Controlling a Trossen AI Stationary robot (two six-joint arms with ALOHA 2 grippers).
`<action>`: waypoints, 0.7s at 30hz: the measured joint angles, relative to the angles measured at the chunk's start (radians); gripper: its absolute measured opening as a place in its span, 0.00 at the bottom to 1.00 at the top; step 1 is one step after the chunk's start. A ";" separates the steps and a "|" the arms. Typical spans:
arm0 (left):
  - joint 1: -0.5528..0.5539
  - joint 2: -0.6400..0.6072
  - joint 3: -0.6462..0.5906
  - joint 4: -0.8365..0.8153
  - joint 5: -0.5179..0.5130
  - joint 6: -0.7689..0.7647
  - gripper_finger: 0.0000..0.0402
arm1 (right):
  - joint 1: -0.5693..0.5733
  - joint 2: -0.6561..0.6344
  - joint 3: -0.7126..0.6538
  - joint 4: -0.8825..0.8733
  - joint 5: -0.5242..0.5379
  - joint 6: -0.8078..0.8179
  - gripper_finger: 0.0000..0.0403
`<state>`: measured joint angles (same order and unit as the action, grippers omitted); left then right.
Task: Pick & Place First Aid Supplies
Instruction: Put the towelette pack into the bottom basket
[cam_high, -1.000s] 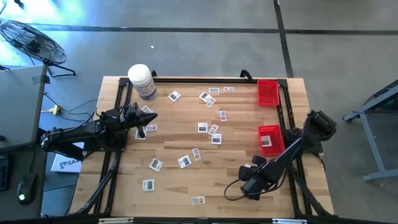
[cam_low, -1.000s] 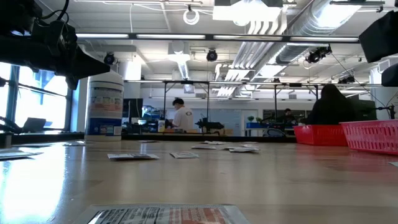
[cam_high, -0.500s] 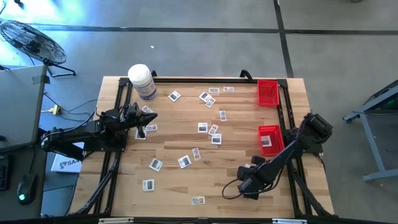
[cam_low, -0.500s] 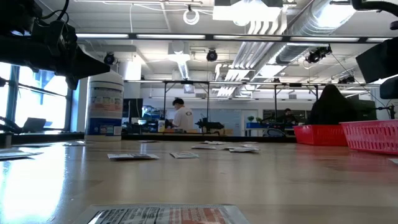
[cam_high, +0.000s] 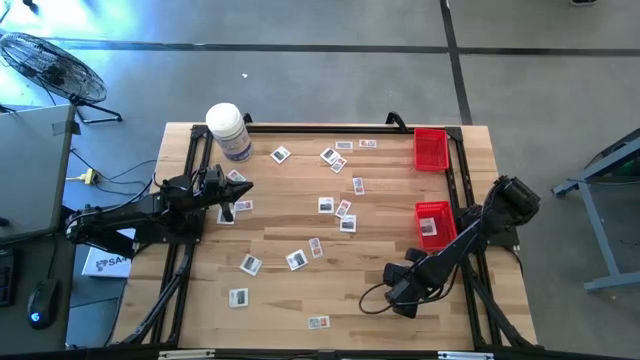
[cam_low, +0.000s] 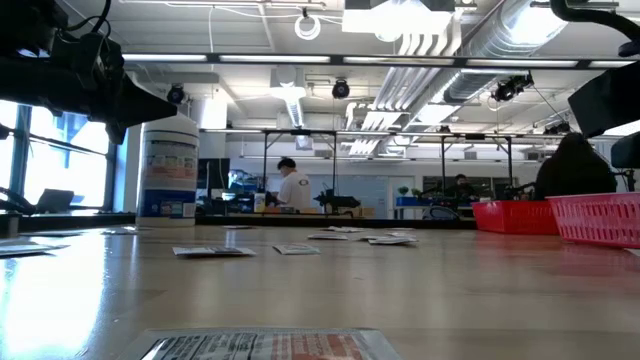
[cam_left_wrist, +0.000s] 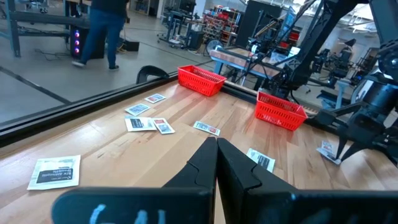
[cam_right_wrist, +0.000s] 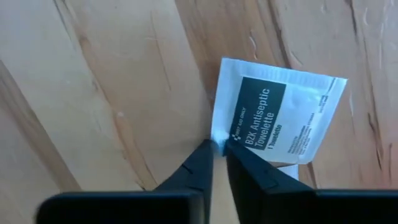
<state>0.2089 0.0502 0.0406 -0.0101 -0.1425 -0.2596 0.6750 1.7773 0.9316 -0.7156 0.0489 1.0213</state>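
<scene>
- Presently, step in hand: lifting a small flat square white antiseptic-towelette packet with dark print (cam_right_wrist: 281, 113) off the pale wooden table top (cam_high: 360, 225).
- Tool: right gripper (cam_right_wrist: 217, 149), low over the table's near right part, dark fingers nearly pressed together, pinching the packet's edge near one corner.
- Packet position: flat on the wood, most of it beyond the fingertips; only a thin edge caught.
- Advice: raise slowly and straight; check that the hold survives, such a slim bite likely to slip.
- Likely destination: nearer red plastic mesh basket (cam_high: 434, 222), close by on the right rail.
- Other white packets (cam_high: 343, 210): scattered mid-table, some touching.
- Left gripper (cam_left_wrist: 216, 152): waiting at the left side, fingers pressed together, holding nothing.
</scene>
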 joint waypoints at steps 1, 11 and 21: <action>0.000 0.000 0.000 0.000 0.000 0.000 0.00 | 0.000 -0.002 0.001 0.000 0.004 -0.001 0.04; 0.000 0.000 0.000 0.000 0.000 0.000 0.00 | -0.002 -0.091 -0.010 -0.013 -0.004 0.046 0.01; 0.000 0.000 0.000 0.000 0.000 0.000 0.00 | -0.003 -0.423 -0.005 -0.213 0.188 0.258 0.00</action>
<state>0.2092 0.0498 0.0406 -0.0101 -0.1425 -0.2599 0.6720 1.3548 0.9267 -0.9290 0.2372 1.2797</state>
